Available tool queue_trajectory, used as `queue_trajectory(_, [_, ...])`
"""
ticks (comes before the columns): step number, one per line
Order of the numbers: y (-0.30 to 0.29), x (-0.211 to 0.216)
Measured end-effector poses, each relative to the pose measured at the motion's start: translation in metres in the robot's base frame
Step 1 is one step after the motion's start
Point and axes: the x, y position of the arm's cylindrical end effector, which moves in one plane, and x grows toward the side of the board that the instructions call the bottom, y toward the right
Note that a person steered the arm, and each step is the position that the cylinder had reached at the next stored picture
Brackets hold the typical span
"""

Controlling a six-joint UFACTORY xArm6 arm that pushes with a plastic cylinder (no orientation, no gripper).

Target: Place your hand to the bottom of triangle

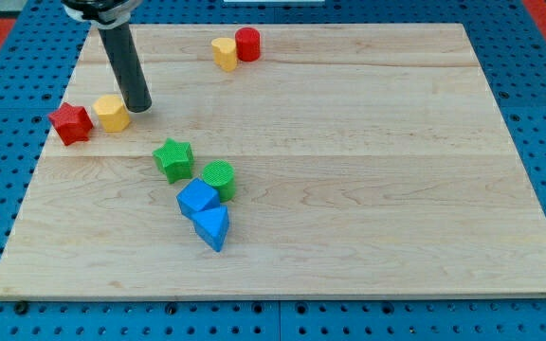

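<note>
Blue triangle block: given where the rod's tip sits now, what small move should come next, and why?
Probably slide my tip toward the view's bottom and right, swinging clear of the green star. It now sits beside the yellow block near the view's top left, while the blue triangle lies lower, with bare board below it.

The counter is pale, matt wood with visible grain in long planks. The blue triangle and green cylinder look like ridged matt plastic. The dark rod has a soft sheen.
</note>
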Motion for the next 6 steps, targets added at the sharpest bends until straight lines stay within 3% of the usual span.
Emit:
queue_trajectory(1, [0.050, 0.035])
queue_trajectory(3, [0.258, 0.160])
queue_trajectory(4, [0.243, 0.235])
queue_trajectory(6, [0.135, 0.246])
